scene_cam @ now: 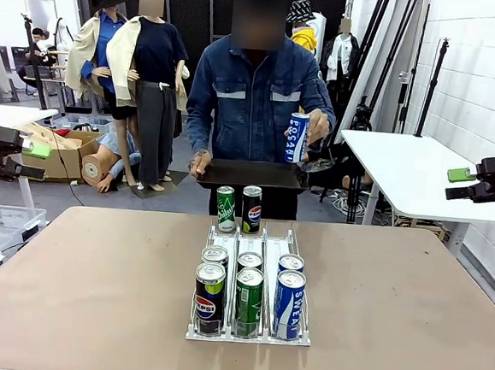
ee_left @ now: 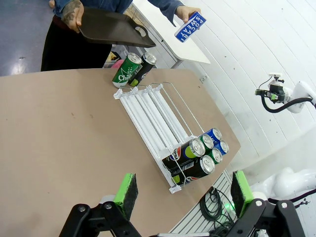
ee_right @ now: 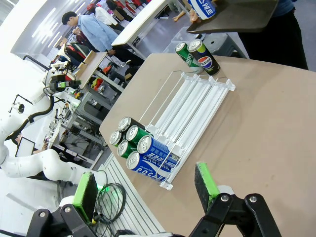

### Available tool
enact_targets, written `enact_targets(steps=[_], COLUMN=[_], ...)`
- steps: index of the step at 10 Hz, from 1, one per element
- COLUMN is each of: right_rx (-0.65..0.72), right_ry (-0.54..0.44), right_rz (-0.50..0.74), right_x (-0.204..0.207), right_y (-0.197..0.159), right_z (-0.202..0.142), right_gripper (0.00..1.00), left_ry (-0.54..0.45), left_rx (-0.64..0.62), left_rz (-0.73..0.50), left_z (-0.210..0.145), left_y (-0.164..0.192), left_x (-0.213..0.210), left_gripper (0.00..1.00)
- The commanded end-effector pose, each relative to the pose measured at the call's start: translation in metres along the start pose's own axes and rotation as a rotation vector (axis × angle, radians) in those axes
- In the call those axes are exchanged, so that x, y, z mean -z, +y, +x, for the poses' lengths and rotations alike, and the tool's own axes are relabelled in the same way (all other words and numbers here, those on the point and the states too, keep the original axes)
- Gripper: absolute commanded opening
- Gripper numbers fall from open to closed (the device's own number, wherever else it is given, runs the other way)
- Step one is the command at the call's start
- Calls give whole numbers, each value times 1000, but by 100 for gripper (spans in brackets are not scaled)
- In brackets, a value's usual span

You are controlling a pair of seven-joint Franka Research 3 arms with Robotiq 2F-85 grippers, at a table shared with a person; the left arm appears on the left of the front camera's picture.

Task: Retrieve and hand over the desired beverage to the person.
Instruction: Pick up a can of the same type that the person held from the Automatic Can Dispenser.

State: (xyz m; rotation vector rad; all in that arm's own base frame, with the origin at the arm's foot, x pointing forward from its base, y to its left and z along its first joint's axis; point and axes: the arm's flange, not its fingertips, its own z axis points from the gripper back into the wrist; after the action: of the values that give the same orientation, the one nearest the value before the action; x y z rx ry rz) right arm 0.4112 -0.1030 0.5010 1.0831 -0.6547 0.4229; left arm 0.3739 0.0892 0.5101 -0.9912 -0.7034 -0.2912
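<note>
Bench: a wide brown top fills the foreground, and a busy workshop lies behind it.
Rack: a white wire rack with three lanes lies lengthwise in the middle of the bench, one end toward me.
Near end of rack: six cans stand packed in two rows of three.
Front row: front Pepsi can, front green can and front blue can, the blue one printed SWEAT.
Second row: second-row cans stand right behind the front three, with only their tops showing clearly.
Far part of rack: the lanes run bare up to the far end.
Past the rack: far green can and far Pepsi can stand upright side by side on the bench, just beyond the rack's far end.
Person: the person, in a dark blue denim jacket, stands at the far side facing me.
Tray: a dark tray is held about level at waist height by the tray hand.
Held can: the can hand holds the held blue can upright above the tray's other end.
Left end effector: my left end effector has its green pads spread wide with nothing between them. It sits raised off the bench, well apart from the rack.
Right end effector: my right end effector is likewise spread wide and empty, raised and well apart from the cans.
</note>
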Motion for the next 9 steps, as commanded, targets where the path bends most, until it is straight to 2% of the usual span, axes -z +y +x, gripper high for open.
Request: enact_targets(steps=[1, 9], right_rx=[5, 5], right_ry=[-6, -6], right_rz=[2, 2], right_x=[1, 1], right_y=[-1, -1], right_z=[1, 1], right_gripper=[100, 100], left_ry=[-1, -1], left_rx=[4, 4], left_rz=[-6, -6], left_z=[-1, -1], left_y=[1, 1], left_x=[-1, -1], left_gripper=[100, 100])
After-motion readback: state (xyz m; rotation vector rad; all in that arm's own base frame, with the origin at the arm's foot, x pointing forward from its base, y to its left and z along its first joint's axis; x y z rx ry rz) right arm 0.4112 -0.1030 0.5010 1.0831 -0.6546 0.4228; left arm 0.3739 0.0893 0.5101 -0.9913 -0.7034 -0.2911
